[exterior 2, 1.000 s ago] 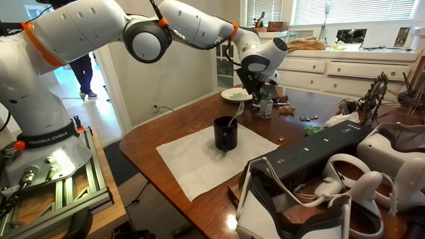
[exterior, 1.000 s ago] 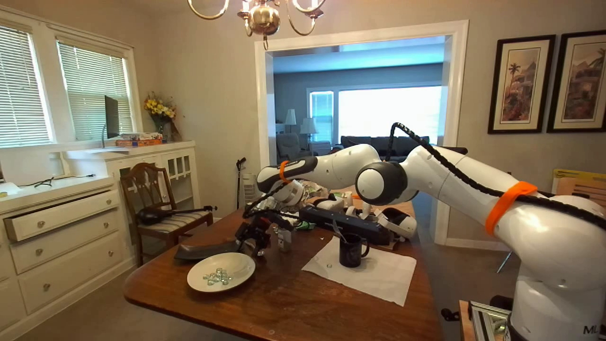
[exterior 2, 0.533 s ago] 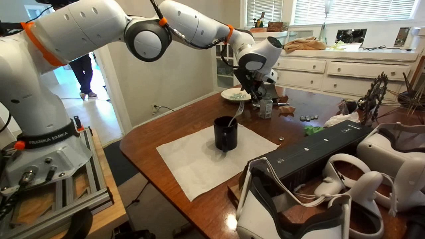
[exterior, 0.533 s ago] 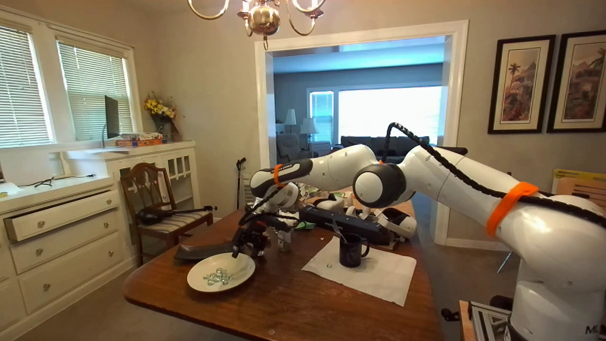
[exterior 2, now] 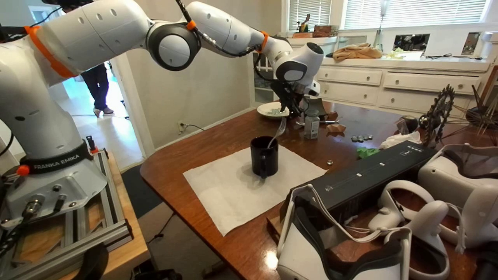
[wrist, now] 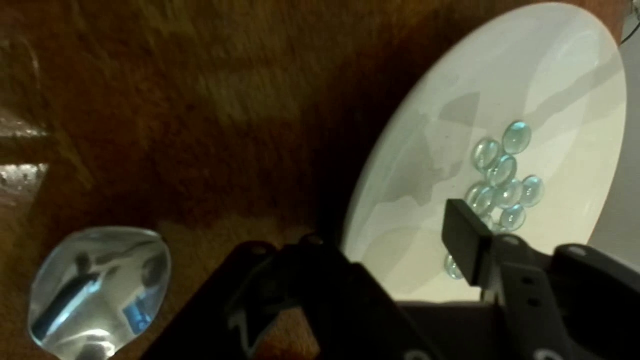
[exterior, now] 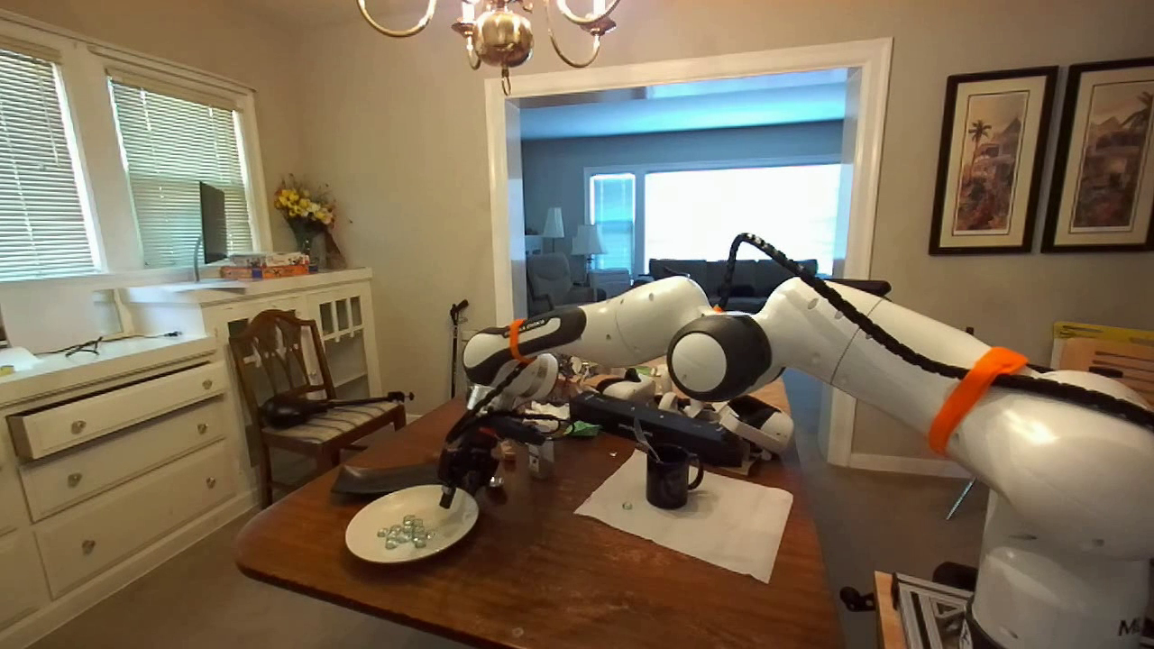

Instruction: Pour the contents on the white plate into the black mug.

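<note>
Currently I have my black two-fingered gripper (wrist: 386, 232) spread apart, one finger over the shallow round white plate (wrist: 590, 170) bearing rounded greenish glassy beads (wrist: 501, 171).

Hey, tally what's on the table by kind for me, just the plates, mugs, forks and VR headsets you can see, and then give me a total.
White plate: 1
Black mug: 1
Fork: 1
White VR headsets: 2
Total: 5

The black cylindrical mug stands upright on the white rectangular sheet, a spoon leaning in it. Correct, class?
Not a spoon: an exterior view shows a pale fork leaning in the black cylindrical mug, which stands upright on the white sheet.
</note>
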Available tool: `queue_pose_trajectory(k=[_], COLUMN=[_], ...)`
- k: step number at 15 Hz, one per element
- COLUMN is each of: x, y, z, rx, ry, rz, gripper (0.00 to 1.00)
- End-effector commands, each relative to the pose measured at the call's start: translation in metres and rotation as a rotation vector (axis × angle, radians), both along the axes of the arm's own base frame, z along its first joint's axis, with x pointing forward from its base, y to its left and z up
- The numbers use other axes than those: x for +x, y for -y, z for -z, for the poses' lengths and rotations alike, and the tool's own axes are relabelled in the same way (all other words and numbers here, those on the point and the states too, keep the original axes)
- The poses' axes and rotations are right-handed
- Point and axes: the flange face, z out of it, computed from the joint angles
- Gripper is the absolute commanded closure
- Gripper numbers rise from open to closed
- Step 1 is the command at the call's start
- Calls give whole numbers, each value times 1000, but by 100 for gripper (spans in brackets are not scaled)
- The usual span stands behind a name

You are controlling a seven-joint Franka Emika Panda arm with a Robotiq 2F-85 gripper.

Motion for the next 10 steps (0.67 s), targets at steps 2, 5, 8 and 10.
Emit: queue_pose_trajectory(k=[2, 5, 8, 10], x=[2, 1, 2, 2], y=[-1, 4, 9, 14], z=[3, 3, -3, -6], rx=[-17, 3, 36, 65], ry=[-3, -1, 11, 22], rz=[14, 20, 39, 47], gripper=[81, 99, 97, 97])
